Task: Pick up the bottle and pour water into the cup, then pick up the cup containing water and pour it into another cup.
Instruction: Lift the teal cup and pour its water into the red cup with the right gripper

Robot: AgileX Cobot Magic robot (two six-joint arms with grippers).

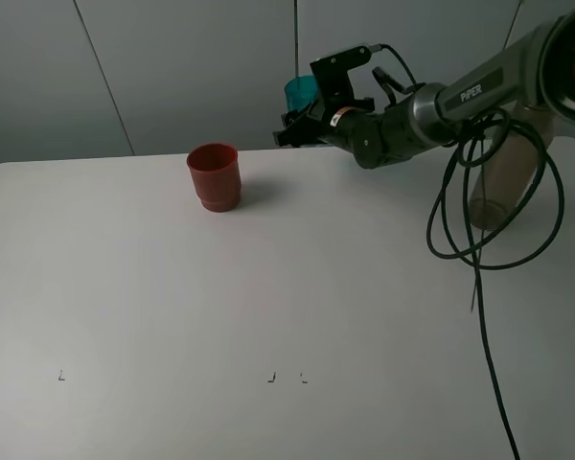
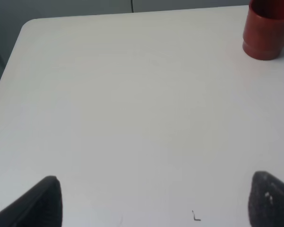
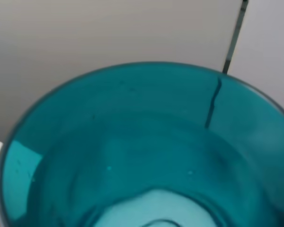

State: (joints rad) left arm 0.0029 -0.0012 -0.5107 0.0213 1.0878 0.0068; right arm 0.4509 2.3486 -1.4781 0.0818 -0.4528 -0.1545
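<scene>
White table (image 1: pixel 268 287), red cup (image 1: pixel 214 175) near far edge, teal cup (image 1: pixel 300 93) held aloft

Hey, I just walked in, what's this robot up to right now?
The right tool holds a translucent teal plastic tumbler up in the air, beyond and to the right of the opaque red plastic cup standing on the white table. It is not over the red cup yet, so no pouring into it has begun. The tall smoky clear plastic bottle stands upright at the right, behind the arm. The left tool hangs open and empty above the table.
</scene>
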